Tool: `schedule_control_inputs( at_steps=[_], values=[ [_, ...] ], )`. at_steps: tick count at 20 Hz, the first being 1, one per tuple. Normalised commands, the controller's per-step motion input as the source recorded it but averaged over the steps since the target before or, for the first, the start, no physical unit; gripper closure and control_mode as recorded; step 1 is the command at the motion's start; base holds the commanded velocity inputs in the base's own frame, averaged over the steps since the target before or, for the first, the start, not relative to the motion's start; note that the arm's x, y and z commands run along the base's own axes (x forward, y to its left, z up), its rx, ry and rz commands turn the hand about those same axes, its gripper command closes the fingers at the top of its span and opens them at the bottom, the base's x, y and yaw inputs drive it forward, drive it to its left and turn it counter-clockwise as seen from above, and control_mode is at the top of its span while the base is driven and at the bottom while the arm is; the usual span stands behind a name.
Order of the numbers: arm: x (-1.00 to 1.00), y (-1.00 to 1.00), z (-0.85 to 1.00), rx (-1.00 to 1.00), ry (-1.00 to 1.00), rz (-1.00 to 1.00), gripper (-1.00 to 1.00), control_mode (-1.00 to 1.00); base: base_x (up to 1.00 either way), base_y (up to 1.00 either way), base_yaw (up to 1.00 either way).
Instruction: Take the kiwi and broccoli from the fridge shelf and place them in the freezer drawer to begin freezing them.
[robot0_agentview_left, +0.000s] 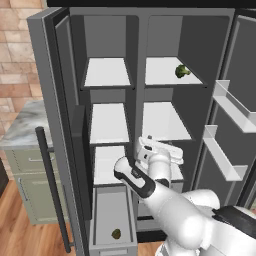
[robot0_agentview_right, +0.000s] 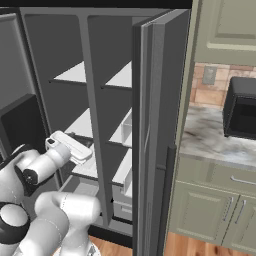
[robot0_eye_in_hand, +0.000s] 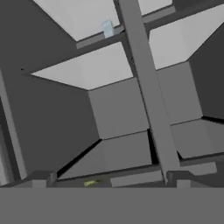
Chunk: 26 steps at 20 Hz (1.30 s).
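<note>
A: Where's the pincer (robot0_agentview_left: 159, 152) right now, and is it carrying anything?

B: It sits mid-height in front of the open fridge, its fingers spread fully apart with nothing between them.

A: And the two items?

B: The kiwi (robot0_agentview_left: 116, 233) lies well below the pincer and off to its left, already on the floor of the freezer drawer (robot0_agentview_left: 112, 220), which stands pulled out at the bottom of the left column. That half looks done. The broccoli (robot0_agentview_left: 182, 71) is the other way: well above the pincer and a little to its right, sitting towards the right edge of the fridge shelf (robot0_agentview_left: 170, 75) at the top of the right column.

A: So the next reach goes up?

B: I'd judge so: up and inward, past the bare shelf (robot0_agentview_left: 164, 122) lying between. The floret is lumpy rather than long; I can't tell which way its stem points.

A: Anything in the way?

B: The upright divider (robot0_agentview_left: 138, 80) between the columns runs just left of the path, and the door bins (robot0_agentview_left: 227, 107) hang off to the right.

A: And beyond the fridge?

B: A marbled bench (robot0_agentview_left: 22, 125) over pale green cabinets (robot0_agentview_left: 32, 192) far left, brick wall (robot0_agentview_left: 20, 45) behind, wooden floor (robot0_agentview_left: 25, 235) below.
</note>
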Motion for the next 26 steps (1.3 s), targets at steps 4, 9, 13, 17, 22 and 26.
schedule_control_inputs(
  at_steps=[4,9,13,17,22,26],
  values=[
    [-0.39,-0.43,0.26,-0.33,0.02,-0.15,-1.00,-1.00,0.00,0.00,0.00],
    [-0.27,-0.37,0.24,-0.42,0.06,-0.20,-1.00,-1.00,0.00,0.00,0.00],
    [-0.25,-0.49,0.15,-0.48,0.06,-0.22,-1.00,-1.00,0.00,0.00,0.00],
    [-0.26,-0.61,0.04,-0.45,0.03,-0.18,-1.00,-1.00,0.00,0.00,0.00],
    [-0.30,-0.65,0.13,-0.46,0.02,-0.15,-1.00,-1.00,0.00,0.00,0.00],
    [-0.30,-0.65,0.26,-0.35,0.08,-0.15,-1.00,-1.00,0.00,0.00,0.00]
  ],
)
